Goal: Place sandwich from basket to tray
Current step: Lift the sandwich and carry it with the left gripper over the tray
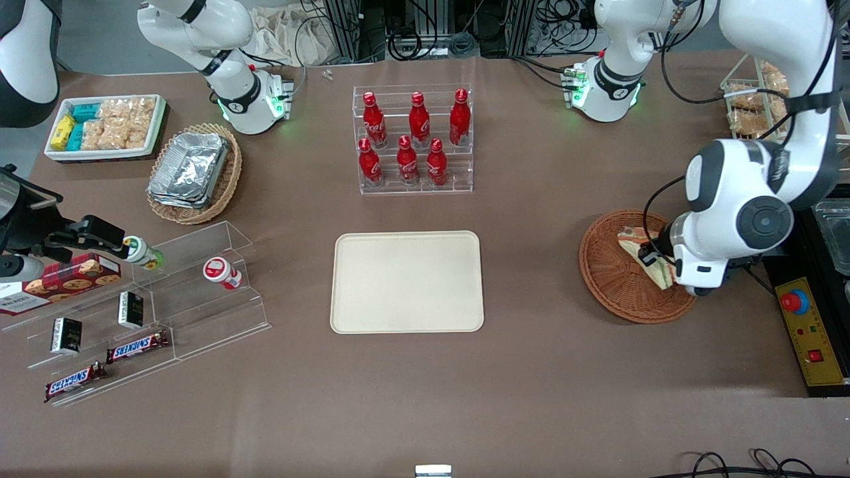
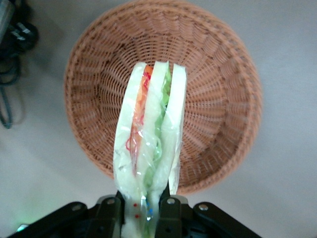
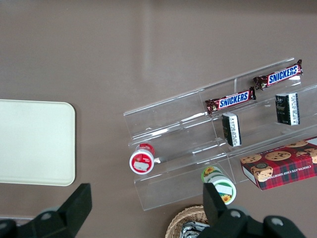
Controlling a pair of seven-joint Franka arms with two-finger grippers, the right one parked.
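Gripper [image 2: 144, 210] clamping sandwich [image 2: 148, 148] above basket [image 2: 218, 79]

Bright even overhead light, soft shadows, front view sharp — left wrist view slightly blurry, washed-out.

Six red cola bottles [image 1: 413, 137] on clear rack [image 1: 415, 179]; two Snickers bars [image 1: 137, 346], cookie box [image 1: 63, 281] on acrylic steps [image 1: 199, 312]; foil containers [image 1: 189, 169].
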